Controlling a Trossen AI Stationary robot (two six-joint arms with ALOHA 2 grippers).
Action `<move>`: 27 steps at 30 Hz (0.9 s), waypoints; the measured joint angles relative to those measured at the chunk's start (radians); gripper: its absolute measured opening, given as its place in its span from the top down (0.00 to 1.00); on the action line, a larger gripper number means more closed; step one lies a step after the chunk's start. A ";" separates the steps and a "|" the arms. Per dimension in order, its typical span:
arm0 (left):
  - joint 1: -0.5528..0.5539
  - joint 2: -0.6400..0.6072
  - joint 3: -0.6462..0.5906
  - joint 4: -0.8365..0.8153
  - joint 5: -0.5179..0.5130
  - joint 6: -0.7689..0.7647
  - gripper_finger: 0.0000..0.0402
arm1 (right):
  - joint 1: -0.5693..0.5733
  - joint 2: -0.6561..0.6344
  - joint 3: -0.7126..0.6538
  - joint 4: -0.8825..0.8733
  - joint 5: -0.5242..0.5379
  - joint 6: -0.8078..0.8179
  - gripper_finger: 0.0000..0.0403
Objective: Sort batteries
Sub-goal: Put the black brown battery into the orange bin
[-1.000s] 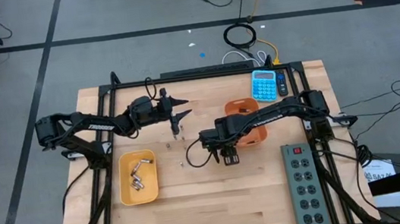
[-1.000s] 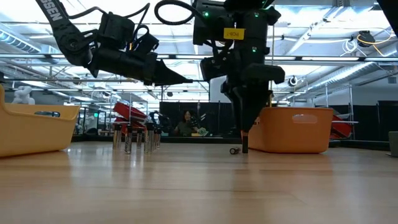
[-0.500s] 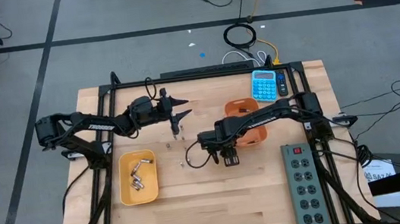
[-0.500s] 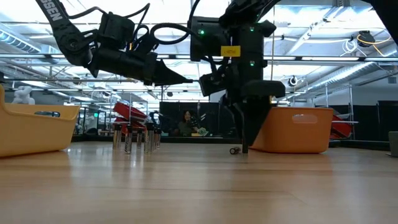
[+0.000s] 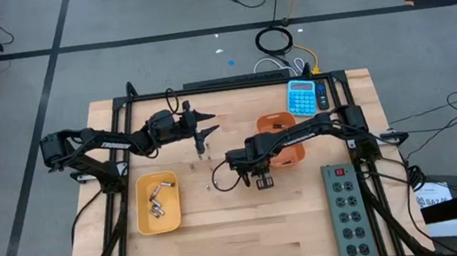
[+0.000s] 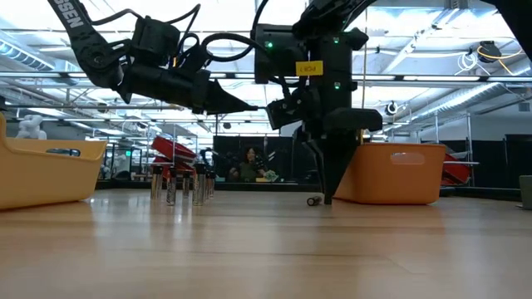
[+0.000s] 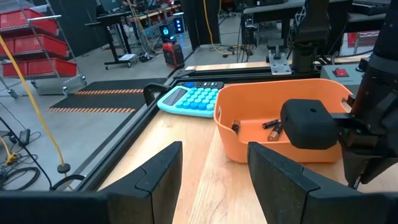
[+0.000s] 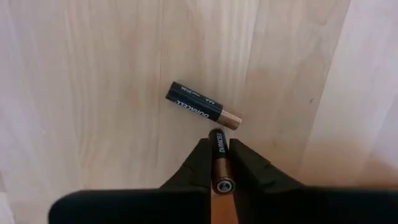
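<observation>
My right gripper [image 5: 258, 165] [image 8: 217, 142] stands near the table's middle, fingers pointing down, shut on a small dark-and-copper battery [image 8: 219, 163]. A second dark battery [image 8: 202, 107] [image 6: 313, 200] lies on its side on the wood just beyond the fingertips. My left gripper [image 5: 207, 133] [image 7: 214, 180] hangs open above the table, farther back and to the left, over a few silvery batteries [image 6: 179, 187] standing on end. The orange bin [image 5: 281, 139] holds dark batteries [image 7: 273, 126]. The yellow bin [image 5: 157, 204] holds silvery ones. My right gripper pinches the dark-and-copper battery by its two sides [image 8: 216, 149] between its two fingers, coming from above and pointing down. The battery lies along the fingers, nearly upright, its top cap [image 8: 222, 185] facing the wrist camera. I cannot tell whether its lower end touches the table.
A blue calculator [image 5: 302, 97] lies at the far edge behind the orange bin. A grey power strip [image 5: 348, 214] lies along the right side. The middle of the near half of the tabletop [image 5: 251, 239] is bare wood. A person shows far off in the room behind [image 6: 249, 164].
My right gripper has come down a little and closed its fingers, staying low over the two dark batteries.
</observation>
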 joint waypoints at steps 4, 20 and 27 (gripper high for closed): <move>0.000 0.000 0.000 0.000 0.000 0.000 0.52 | 0.004 -0.044 -0.002 -0.028 0.115 -0.002 0.96; 0.000 0.000 0.000 -0.009 0.000 0.009 0.52 | -0.077 -0.417 -0.450 0.153 0.246 0.300 0.95; 0.017 0.000 0.123 -0.310 0.000 -0.011 0.52 | -0.156 -0.412 -0.520 0.220 0.195 0.260 0.91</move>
